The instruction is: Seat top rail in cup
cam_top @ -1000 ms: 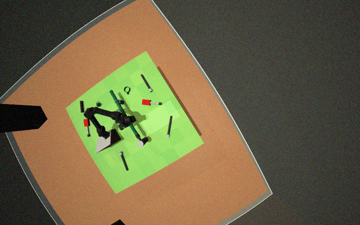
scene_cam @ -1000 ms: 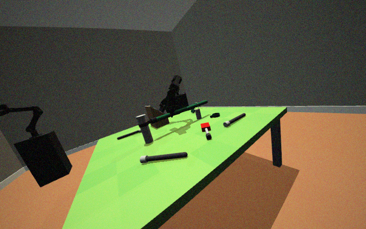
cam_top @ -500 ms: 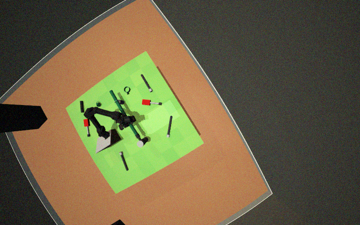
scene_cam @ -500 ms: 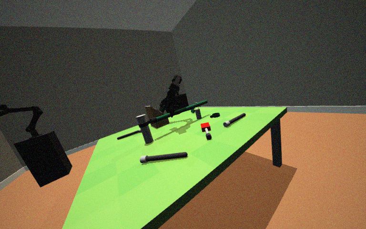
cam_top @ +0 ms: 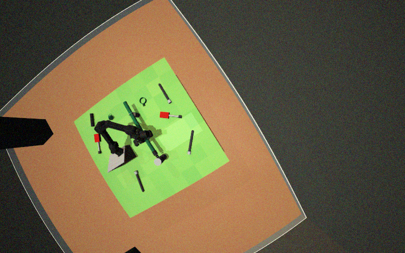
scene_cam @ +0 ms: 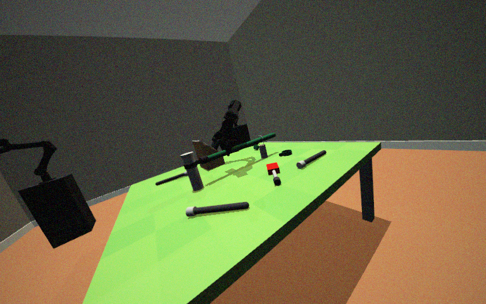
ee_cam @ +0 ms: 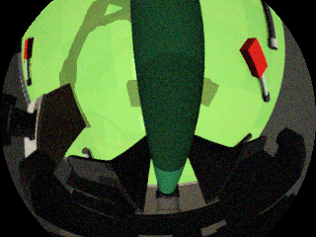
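Black and jointed, the 1 robot arm [cam_top: 112, 123] [scene_cam: 229, 123] is arching over the green table, its black parallel-jaw gripper [cam_top: 143, 139] [scene_cam: 227, 150] [ee_cam: 166, 136] grasping the long dark-green cylindrical rail [cam_top: 151, 146] [scene_cam: 250, 142] [ee_cam: 170, 74] partway along. The rail is spanning between the thick grey, pale-capped post [cam_top: 157, 161] [scene_cam: 194, 175] and the short grey post [cam_top: 136, 114] [scene_cam: 263, 151].

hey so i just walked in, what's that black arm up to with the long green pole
The arm's pincer is shut on the green rail, holding it above the table. One end is at the cup beside the big post; I can't tell whether it's fully seated. It hasn't been let go.
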Tool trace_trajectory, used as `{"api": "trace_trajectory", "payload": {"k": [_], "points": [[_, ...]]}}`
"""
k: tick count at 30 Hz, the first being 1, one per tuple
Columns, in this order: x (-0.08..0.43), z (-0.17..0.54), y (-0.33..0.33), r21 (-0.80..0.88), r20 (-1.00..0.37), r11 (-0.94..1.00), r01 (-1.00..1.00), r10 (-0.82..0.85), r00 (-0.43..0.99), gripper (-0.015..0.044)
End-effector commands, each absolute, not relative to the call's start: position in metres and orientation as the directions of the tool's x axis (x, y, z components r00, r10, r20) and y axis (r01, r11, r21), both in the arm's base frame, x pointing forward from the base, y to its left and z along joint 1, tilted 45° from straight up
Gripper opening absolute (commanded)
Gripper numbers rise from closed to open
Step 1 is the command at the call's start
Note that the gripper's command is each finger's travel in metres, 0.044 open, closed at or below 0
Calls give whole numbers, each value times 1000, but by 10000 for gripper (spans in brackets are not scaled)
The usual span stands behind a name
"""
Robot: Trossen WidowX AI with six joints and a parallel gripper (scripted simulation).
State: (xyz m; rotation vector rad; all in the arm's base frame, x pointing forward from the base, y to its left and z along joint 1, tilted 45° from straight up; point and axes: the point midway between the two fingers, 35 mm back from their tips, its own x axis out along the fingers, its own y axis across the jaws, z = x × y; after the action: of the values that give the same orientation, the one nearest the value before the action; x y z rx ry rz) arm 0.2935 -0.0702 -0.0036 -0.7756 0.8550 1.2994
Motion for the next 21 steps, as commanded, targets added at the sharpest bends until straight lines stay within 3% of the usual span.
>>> {"api": "trace_trajectory", "payload": {"k": [1, 21], "points": [[294, -4, -73, -13, -877, 116, -993, 475, 67, 0], [294, -4, -75, -14, -879, 115, -993, 472, 67, 0]]}}
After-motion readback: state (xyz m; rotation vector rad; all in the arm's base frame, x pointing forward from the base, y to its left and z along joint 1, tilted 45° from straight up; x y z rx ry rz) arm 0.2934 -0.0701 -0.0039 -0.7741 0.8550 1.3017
